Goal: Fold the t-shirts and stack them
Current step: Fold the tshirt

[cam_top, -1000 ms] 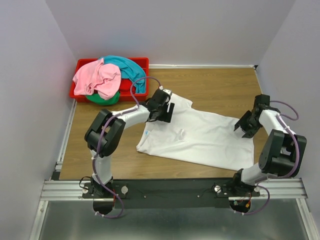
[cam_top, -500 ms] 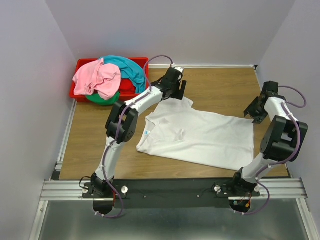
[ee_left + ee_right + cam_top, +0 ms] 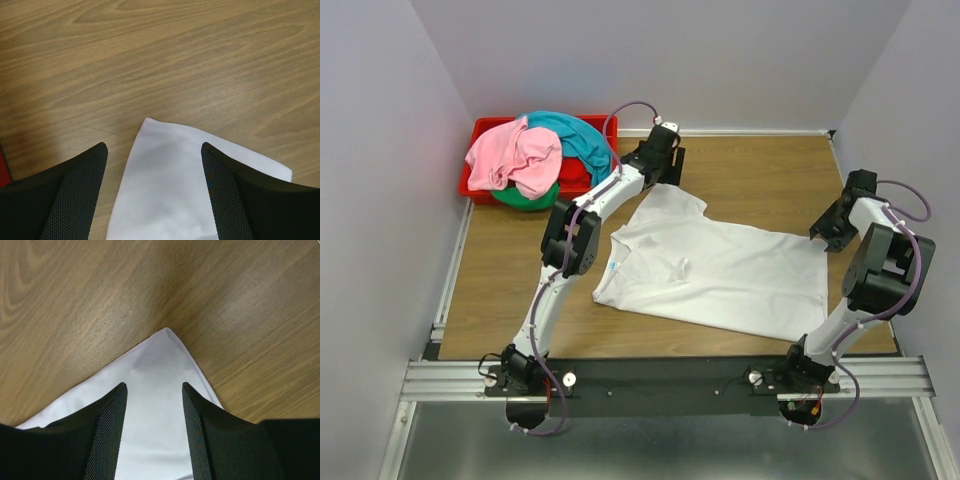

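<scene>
Table from above: one white t-shirt is lying flat, centre-right. One pink shirt, one teal shirt and one green shirt are heaping in one red bin at the far-left corner.

Left wrist: left gripper is hovering wide open over a sleeve.

Right wrist: right gripper is gaping over a hem corner.

Soft, light cloth, likely drooping when lifted. Corners look best for pinching.

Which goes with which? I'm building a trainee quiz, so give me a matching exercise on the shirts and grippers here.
Things:
1. white t-shirt
2. pink t-shirt
3. left gripper
4. right gripper

States:
A. heaped in the red bin
B. open above a sleeve end
C. spread flat on the table
D. open above a hem corner

Pairs: 1-C, 2-A, 3-B, 4-D
</scene>
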`<move>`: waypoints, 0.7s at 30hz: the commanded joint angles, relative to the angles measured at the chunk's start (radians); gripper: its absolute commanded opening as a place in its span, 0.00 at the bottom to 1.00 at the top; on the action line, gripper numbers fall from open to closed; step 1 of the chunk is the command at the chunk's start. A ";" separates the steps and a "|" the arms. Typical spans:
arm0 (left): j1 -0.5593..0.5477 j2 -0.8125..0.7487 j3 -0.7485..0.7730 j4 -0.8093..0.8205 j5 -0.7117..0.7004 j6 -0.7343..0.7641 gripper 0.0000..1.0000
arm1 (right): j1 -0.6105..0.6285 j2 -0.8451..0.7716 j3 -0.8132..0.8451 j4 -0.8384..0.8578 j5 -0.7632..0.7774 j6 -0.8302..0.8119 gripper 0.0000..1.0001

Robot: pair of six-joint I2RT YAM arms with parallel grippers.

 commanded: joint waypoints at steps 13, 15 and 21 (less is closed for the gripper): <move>0.013 0.138 0.130 -0.036 -0.002 -0.051 0.83 | -0.064 0.059 -0.060 0.074 -0.007 -0.021 0.52; 0.016 0.150 0.145 -0.043 0.001 -0.064 0.83 | -0.065 0.066 -0.063 0.075 -0.009 -0.022 0.52; 0.019 0.173 0.164 -0.037 -0.005 -0.082 0.82 | -0.070 0.076 -0.067 0.085 -0.024 -0.021 0.52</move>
